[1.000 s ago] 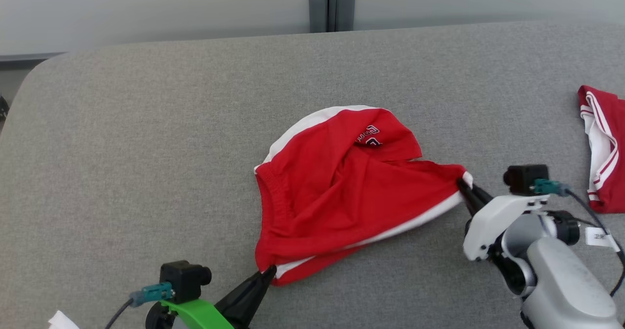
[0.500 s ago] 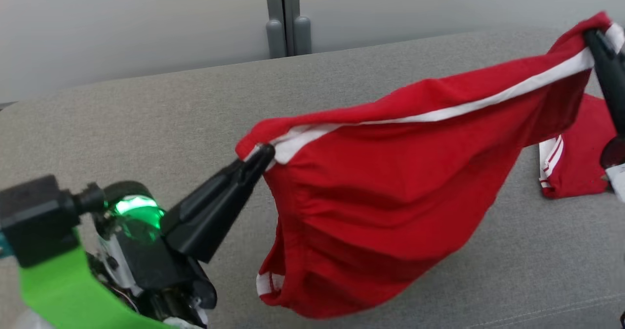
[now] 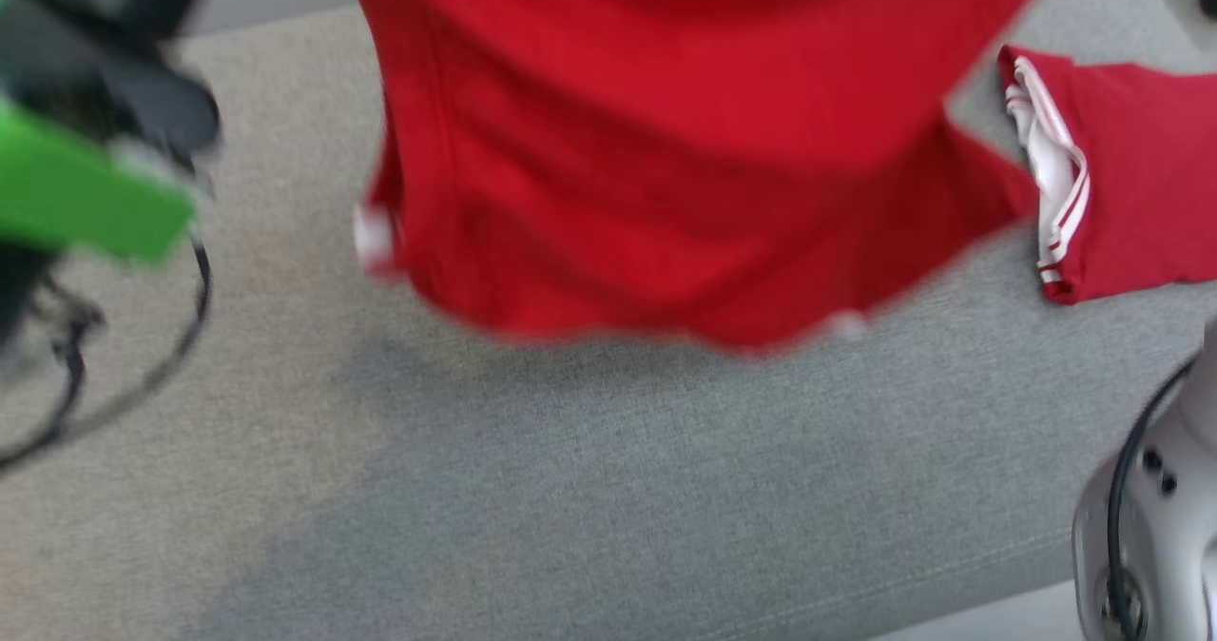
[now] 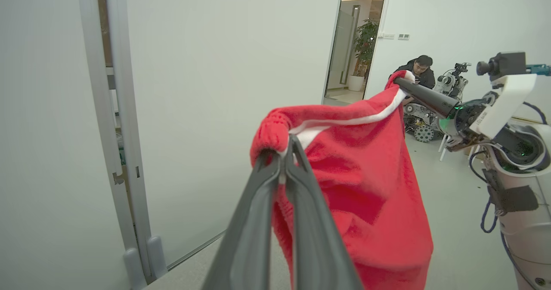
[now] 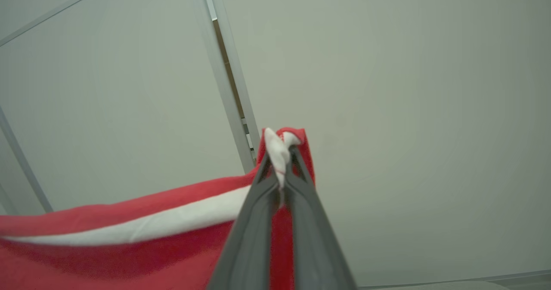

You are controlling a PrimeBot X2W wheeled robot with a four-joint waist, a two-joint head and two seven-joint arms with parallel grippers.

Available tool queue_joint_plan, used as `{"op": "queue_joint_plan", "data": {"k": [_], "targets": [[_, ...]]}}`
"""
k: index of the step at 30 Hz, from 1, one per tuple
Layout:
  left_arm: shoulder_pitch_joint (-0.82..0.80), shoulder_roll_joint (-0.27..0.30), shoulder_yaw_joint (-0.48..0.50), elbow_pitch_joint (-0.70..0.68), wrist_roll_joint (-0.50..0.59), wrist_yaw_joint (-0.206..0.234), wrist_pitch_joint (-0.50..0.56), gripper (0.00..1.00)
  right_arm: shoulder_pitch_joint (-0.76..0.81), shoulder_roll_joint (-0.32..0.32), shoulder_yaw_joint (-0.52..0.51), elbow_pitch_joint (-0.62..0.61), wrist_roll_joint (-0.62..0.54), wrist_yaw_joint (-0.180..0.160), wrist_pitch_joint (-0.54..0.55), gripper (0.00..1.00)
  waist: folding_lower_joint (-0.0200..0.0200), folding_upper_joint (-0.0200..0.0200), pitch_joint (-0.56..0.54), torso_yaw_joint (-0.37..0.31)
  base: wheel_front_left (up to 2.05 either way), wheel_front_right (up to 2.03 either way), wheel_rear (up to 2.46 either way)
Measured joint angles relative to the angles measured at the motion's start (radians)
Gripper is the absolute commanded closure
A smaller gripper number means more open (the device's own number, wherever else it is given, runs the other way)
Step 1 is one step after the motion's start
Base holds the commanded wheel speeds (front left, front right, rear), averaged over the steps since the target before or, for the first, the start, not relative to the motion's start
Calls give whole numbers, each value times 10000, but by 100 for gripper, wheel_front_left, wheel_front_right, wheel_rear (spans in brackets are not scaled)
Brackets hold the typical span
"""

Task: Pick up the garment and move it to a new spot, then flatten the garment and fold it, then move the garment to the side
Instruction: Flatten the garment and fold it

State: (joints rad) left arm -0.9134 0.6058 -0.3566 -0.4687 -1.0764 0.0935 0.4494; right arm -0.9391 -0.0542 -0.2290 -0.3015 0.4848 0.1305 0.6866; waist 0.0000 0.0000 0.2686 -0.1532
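Garment (image 3: 666, 146), on the table (image 3: 570, 508) a second ago, is being held aloft, clenched by left gripper (image 4: 287, 150) and right gripper (image 5: 282, 161); relocation is being begun.

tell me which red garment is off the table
The middle garment, hanging in the air, its edge pinched by the left fingers and right fingers. The other garment lies on the table at the right.
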Motion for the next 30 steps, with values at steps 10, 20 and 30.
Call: {"op": "queue_joint_plan", "data": {"k": [10, 20, 30], "targets": [[-5775, -1889, -665, 6650, 2604, -1429, -2270, 100, -5472, 58, 199, 6042, -1814, 10, -4148, 100, 2, 0, 2685, 30, 0, 0, 0], [-5499, -2140, -1977, 9952, 3595, -2182, -5225, 100, -4535, 69, 1582, 9332, -1081, 10, -7329, 100, 4, 0, 4424, 132, 0, 0, 0], [8, -1689, -3455, 8819, 2090, -2226, -6755, 100, 1171, -63, 2282, 7451, -531, 15, -8276, 100, 1, 0, 3636, 217, 0, 0, 0]]}}
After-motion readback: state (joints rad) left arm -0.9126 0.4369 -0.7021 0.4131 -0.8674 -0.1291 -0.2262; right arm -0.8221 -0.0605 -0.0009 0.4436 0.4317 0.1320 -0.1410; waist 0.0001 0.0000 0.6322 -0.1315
